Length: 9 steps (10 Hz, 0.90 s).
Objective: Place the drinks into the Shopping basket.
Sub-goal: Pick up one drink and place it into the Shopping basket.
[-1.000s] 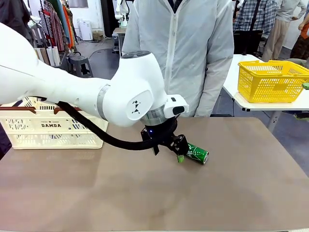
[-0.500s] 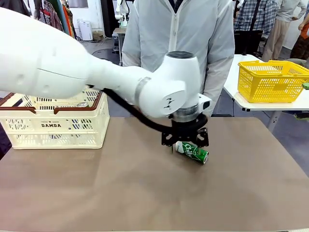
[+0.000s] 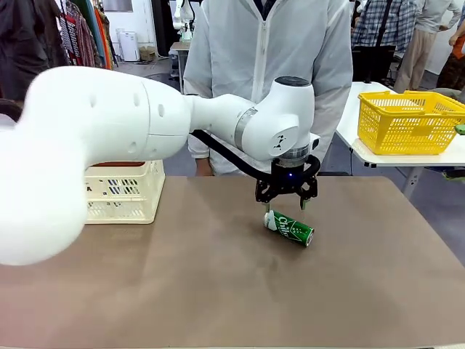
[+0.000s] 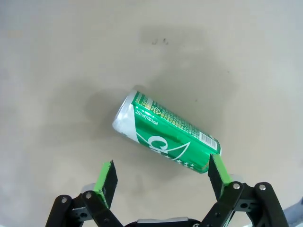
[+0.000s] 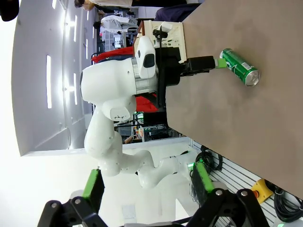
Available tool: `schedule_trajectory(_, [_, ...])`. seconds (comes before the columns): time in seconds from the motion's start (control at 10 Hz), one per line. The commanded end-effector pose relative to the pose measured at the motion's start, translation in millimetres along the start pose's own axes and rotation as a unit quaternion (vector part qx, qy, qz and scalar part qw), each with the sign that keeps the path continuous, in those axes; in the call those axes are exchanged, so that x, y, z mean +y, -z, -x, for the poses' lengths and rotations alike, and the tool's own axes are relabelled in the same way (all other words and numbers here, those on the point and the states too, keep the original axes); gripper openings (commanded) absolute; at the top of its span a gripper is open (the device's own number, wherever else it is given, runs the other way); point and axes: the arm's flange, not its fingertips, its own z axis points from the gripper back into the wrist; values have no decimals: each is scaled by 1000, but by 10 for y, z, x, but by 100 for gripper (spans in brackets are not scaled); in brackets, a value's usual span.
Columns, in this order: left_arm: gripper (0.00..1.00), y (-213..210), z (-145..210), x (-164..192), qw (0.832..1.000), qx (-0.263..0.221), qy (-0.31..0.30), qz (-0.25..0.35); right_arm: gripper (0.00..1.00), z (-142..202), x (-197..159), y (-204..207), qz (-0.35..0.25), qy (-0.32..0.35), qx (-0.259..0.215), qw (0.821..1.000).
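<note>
Bright even light, soft shadows, sharp focus

Right end effector (image 5: 147,182) at the bottom edge, green pads (image 5: 93,183) spread wide, nothing between them. View is rolled sideways. Far ahead of it, the brown surface (image 5: 246,104) fills the upper right. Green can (image 5: 239,66) lies on its side there, silver end facing away from the left arm (image 5: 118,90). Left end effector (image 5: 208,62) sits right at the can's near end, contact unclear. Cream basket (image 5: 165,33) beyond that arm.
</note>
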Motion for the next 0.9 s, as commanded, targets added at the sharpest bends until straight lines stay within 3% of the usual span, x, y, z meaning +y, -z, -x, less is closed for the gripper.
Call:
schedule_trajectory(0.0, [100,-120,171,60,1000,-1,26,8,100,11,42,-14,2,8,5,1000])
schedule_trajectory(0.3, [100,-48,79,-37,1000,1,12,4,100,11,42,-14,2,8,5,1000])
schedule_trajectory(0.4, [100,-123,11,-21,991,-21,130,27,100,11,42,-14,2,8,5,1000])
schedule_trajectory(0.5, [100,-144,-144,43,965,5,259,38,100,11,42,-14,2,8,5,1000])
schedule_trajectory(0.6, [100,-155,-252,120,929,22,366,54,100,11,42,-14,2,8,5,1000])
schedule_trajectory(0.7, [100,-192,-274,234,900,16,433,55,100,11,42,-14,2,8,5,1000])
schedule_trajectory(0.8, [100,-209,-278,341,849,8,526,44,100,11,42,-14,2,8,5,1000])
